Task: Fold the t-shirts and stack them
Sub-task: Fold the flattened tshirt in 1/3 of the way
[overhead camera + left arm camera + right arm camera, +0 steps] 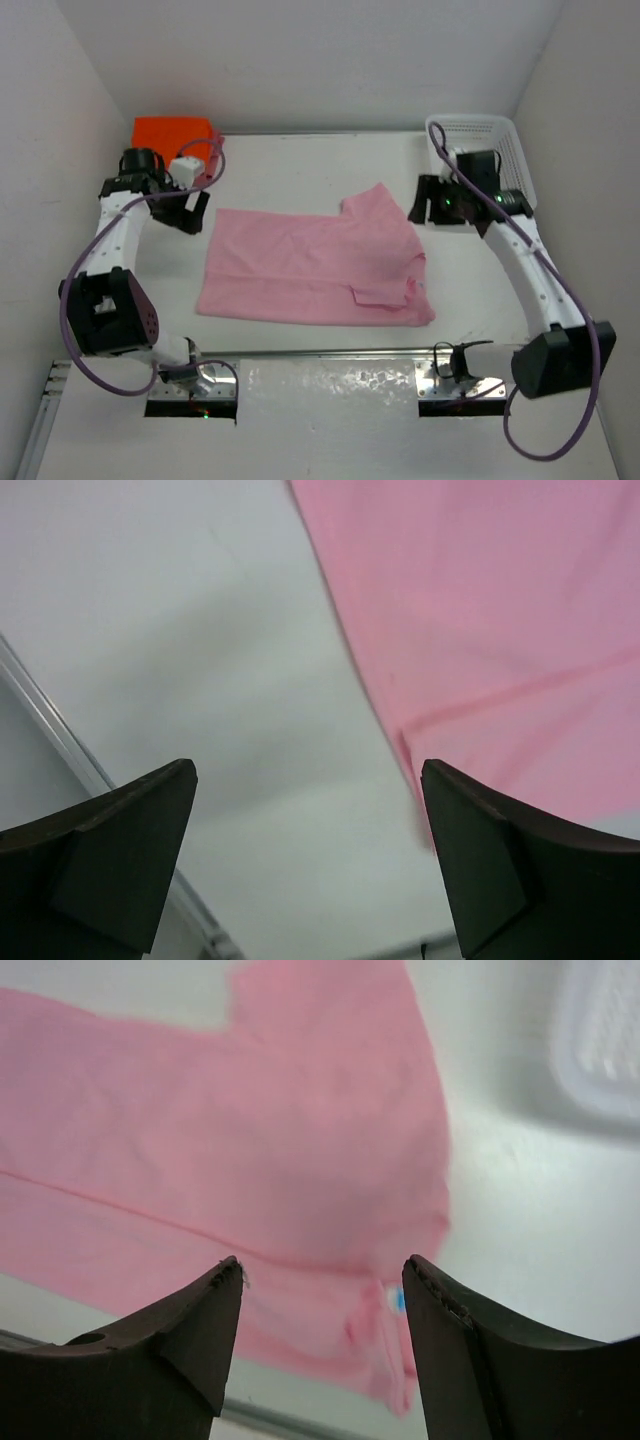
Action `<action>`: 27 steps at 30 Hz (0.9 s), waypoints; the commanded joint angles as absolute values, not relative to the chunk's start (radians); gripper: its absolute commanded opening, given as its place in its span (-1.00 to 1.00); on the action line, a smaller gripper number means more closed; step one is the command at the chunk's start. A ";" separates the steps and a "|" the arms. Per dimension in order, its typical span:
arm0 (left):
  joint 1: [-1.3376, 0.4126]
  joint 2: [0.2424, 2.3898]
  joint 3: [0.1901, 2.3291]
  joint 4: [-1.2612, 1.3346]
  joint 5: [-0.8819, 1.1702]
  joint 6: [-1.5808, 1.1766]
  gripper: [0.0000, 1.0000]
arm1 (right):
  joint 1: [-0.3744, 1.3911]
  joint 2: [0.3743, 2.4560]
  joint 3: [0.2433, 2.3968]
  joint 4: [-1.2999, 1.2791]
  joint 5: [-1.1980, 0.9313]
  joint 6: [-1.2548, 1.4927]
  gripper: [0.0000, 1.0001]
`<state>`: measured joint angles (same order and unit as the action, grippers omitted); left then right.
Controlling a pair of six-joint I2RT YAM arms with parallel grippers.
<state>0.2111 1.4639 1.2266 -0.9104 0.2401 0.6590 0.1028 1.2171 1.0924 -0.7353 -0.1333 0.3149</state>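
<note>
The light pink t-shirt [315,265] lies flat in the middle of the table, folded lengthwise, with a sleeve sticking up at the back right. It also shows in the left wrist view [500,630] and the right wrist view [250,1140]. The bright orange t-shirt [175,131] lies folded at the back left corner. The rose-red shirt shows at the orange t-shirt's right edge, mostly hidden. My left gripper [192,210] is open and empty, just left of the pink shirt's back left corner. My right gripper [432,205] is open and empty, just right of the raised sleeve.
A white perforated basket [487,150] stands at the back right, behind the right arm; its edge shows in the right wrist view [600,1050]. White walls close in the table on three sides. A metal rail [330,352] runs along the near edge.
</note>
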 commanded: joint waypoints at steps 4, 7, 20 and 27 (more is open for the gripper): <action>0.218 1.555 1.293 -0.591 0.390 0.398 0.67 | 0.216 1.614 1.437 -0.652 -0.112 0.298 0.26; 0.218 1.659 1.307 -0.529 0.367 0.333 0.19 | 0.218 1.853 1.599 -0.649 -0.072 0.307 0.24; 0.150 1.973 1.391 -0.446 0.316 0.247 0.53 | 0.216 2.488 2.097 -0.695 0.069 0.362 0.25; 0.144 2.063 1.367 -0.388 0.302 0.241 0.51 | 0.215 2.447 1.916 -0.612 0.032 0.351 0.20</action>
<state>0.1478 2.0247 1.3735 -0.4362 0.3054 0.2577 0.2184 2.4374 1.9919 -0.6086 0.0456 0.3431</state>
